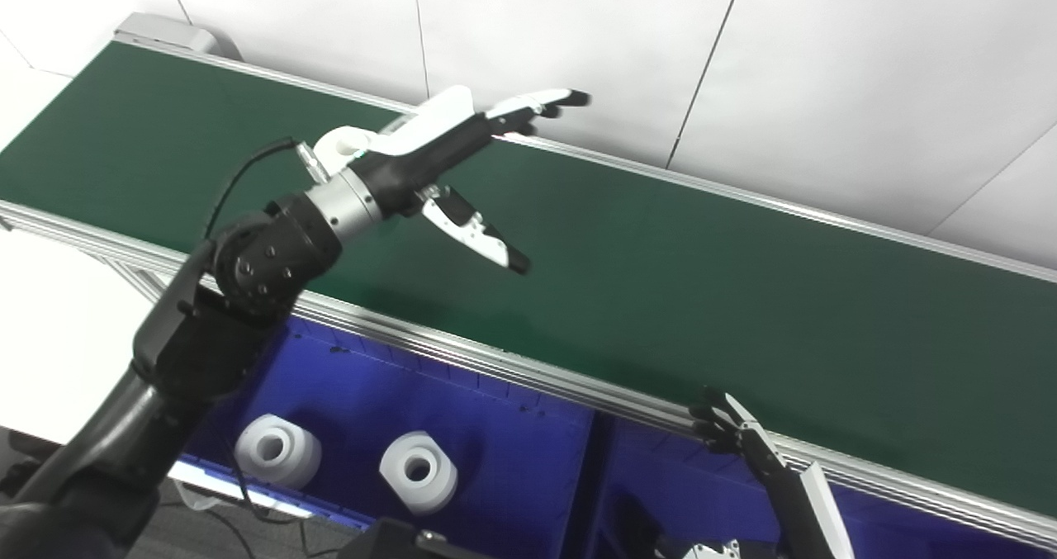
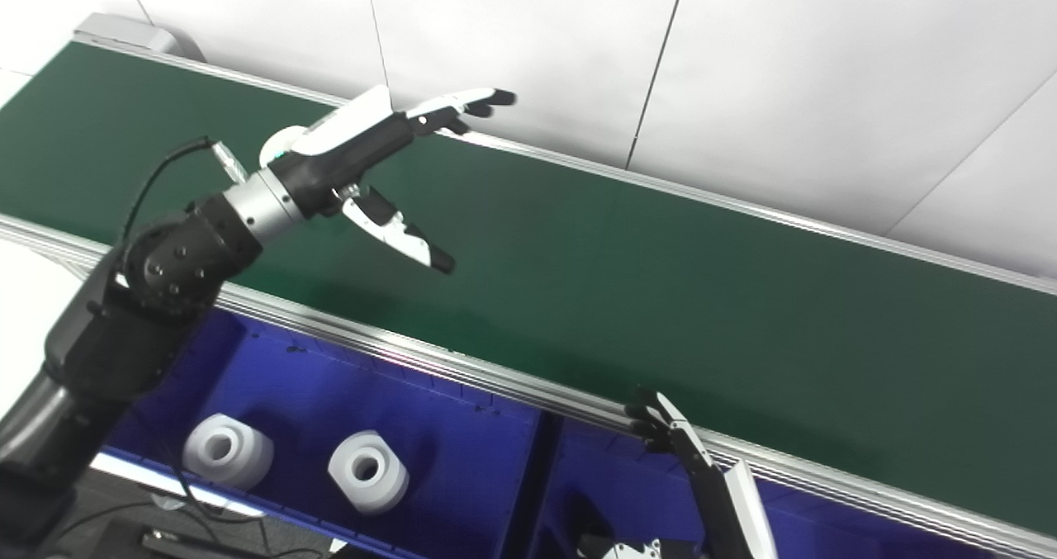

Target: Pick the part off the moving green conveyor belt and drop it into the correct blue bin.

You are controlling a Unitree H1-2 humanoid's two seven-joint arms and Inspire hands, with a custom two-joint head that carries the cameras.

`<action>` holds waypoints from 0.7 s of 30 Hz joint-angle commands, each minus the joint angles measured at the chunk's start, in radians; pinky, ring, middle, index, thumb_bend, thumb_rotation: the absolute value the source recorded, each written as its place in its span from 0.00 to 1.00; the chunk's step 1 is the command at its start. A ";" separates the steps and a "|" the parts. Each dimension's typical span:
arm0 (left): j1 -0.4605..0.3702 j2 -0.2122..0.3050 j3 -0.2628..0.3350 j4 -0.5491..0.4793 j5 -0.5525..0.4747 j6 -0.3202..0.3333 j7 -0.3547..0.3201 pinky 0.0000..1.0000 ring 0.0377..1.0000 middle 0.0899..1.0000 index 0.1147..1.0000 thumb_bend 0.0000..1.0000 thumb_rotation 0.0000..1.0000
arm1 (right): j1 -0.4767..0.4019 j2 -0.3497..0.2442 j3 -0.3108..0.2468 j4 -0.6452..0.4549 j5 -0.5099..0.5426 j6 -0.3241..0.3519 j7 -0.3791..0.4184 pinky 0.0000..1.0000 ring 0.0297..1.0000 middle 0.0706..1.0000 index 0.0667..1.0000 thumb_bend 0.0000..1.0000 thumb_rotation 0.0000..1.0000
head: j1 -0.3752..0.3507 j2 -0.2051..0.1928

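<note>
My left hand (image 1: 438,158) hangs over the green conveyor belt (image 1: 661,278), fingers spread straight and thumb dropped apart, holding nothing. A white part shows on the visible belt, partly hidden behind my left hand and wrist, so the thing to pick is in view. Two white ring-shaped parts (image 1: 277,450) (image 1: 419,470) already sit in the left blue bin (image 1: 512,443), just below the belt's near rail. My right hand (image 1: 731,427) sits low by that rail over the right blue bin (image 1: 652,468); mostly cut off, I can't tell if it's open or closed. To do this step well I'd say: hold the left hand open and low over the belt, wait for the part, time the close as it passes between thumb and fingers, don't chase it
</note>
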 commanded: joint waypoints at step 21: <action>-0.195 0.065 -0.066 0.326 0.279 0.014 0.061 1.00 0.99 0.98 0.93 0.96 0.22 | 0.006 -0.018 -0.001 0.031 0.065 -0.080 -0.006 0.70 0.78 0.82 0.89 0.90 0.37 | 0.061 -0.087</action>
